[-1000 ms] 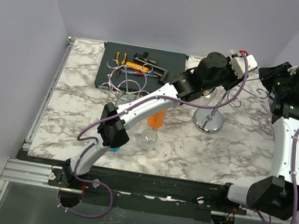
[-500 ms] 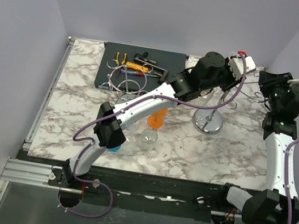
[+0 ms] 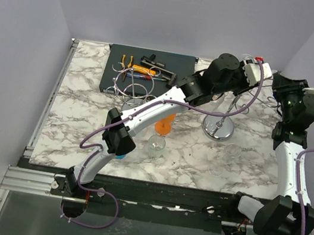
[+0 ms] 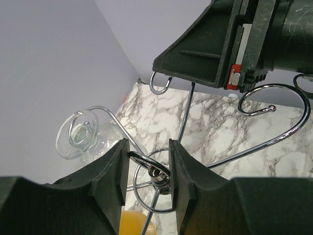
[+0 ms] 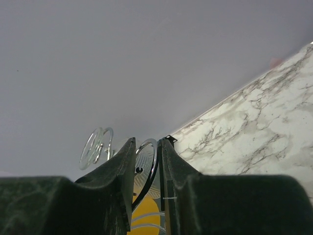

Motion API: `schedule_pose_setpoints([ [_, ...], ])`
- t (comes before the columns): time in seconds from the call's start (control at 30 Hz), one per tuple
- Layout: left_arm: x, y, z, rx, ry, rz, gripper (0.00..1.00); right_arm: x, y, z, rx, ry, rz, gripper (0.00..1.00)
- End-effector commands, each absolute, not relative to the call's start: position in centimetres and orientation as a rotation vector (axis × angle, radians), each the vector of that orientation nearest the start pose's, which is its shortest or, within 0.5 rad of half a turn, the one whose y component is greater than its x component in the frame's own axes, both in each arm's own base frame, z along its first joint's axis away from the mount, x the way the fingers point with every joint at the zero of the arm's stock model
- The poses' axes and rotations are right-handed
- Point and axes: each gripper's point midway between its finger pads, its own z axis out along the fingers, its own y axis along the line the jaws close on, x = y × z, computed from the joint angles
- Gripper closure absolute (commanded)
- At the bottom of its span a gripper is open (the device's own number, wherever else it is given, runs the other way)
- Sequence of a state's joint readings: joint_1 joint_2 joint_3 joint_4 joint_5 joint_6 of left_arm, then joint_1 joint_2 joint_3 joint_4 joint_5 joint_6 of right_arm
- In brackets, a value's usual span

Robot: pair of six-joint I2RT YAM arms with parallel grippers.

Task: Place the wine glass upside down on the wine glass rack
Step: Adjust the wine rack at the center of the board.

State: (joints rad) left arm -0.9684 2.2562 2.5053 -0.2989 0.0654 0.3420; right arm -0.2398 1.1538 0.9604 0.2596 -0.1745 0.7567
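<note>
The chrome wine glass rack [image 3: 218,128] stands at the back right of the marble table. In the left wrist view a clear wine glass [image 4: 80,135] hangs upside down on one of its curved arms [image 4: 274,142], foot uppermost, just left of my fingers. My left gripper [image 4: 149,147] is shut on a chrome wire loop of the rack above its hub [image 4: 161,176]. My right gripper [image 5: 147,144] is shut on another chrome loop of the rack, and the glass's foot [image 5: 96,147] shows to its left. From above, the two grippers [image 3: 256,68] [image 3: 276,89] meet over the rack.
Two clear glasses [image 3: 156,144] [image 3: 222,158] and an orange one [image 3: 165,125] stand on the table in front of the rack. A black tray [image 3: 112,80] with pliers and wire rings lies at the back. Walls close off the back and right.
The right arm has turned its wrist a little. The left gripper has shifted slightly right and narrowed a little on the wire loop.
</note>
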Motion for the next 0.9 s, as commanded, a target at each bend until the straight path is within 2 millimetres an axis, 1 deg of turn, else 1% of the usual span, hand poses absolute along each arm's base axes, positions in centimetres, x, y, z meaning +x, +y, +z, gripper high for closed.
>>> schedule_pose_setpoints([
  [0.0, 38.4, -53.0, 44.4, 0.967, 1.101, -0.443, 1.00, 41.5, -2.7, 30.6, 0.578, 1.524, 0.573, 1.00],
  [0.1, 38.3, -53.0, 44.7, 0.967, 1.092, -0.448, 1.00, 41.5, -2.7, 29.9, 0.591, 1.528, 0.575, 1.00],
  [0.33, 38.1, -52.7, 46.6, 0.939, 1.035, -0.438, 1.00, 41.9, -2.6, 28.8, 0.611, 1.530, 0.603, 1.00],
  [0.43, 37.7, -52.5, 47.1, 0.927, 1.039, -0.448, 1.00, 42.0, -2.8, 28.1, 0.628, 1.544, 0.596, 1.00],
  [0.47, 37.5, -52.4, 47.2, 0.927, 1.044, -0.451, 0.94, 41.9, -2.8, 28.1, 0.633, 1.544, 0.591, 1.00],
  [0.53, 36.9, -52.1, 47.4, 0.920, 1.057, -0.464, 0.66, 41.6, -3.1, 28.2, 0.647, 1.536, 0.575, 1.00],
  [0.57, 36.7, -52.0, 47.4, 0.913, 1.070, -0.474, 0.59, 41.4, -3.2, 28.2, 0.653, 1.537, 0.566, 1.00],
  [0.63, 36.2, -51.8, 47.2, 0.902, 1.098, -0.502, 0.43, 41.2, -3.3, 28.6, 0.654, 1.532, 0.557, 1.00],
  [0.67, 36.2, -51.3, 47.3, 0.876, 1.122, -0.505, 0.40, 41.2, -3.3, 28.7, 0.653, 1.530, 0.556, 1.00],
  [0.73, 35.8, -51.0, 47.1, 0.844, 1.173, -0.551, 0.36, 41.1, -3.4, 29.0, 0.651, 1.530, 0.549, 1.00],
  [0.8, 35.3, -50.8, 47.1, 0.813, 1.225, -0.610, 0.27, 41.1, -3.4, 29.1, 0.649, 1.535, 0.542, 1.00],
  [0.83, 35.0, -50.8, 47.0, 0.810, 1.245, -0.633, 0.24, 41.1, -3.5, 29.2, 0.649, 1.537, 0.539, 1.00],
  [0.87, 34.7, -50.8, 47.0, 0.801, 1.260, -0.657, 0.24, 41.1, -3.4, 29.3, 0.645, 1.537, 0.538, 1.00],
])
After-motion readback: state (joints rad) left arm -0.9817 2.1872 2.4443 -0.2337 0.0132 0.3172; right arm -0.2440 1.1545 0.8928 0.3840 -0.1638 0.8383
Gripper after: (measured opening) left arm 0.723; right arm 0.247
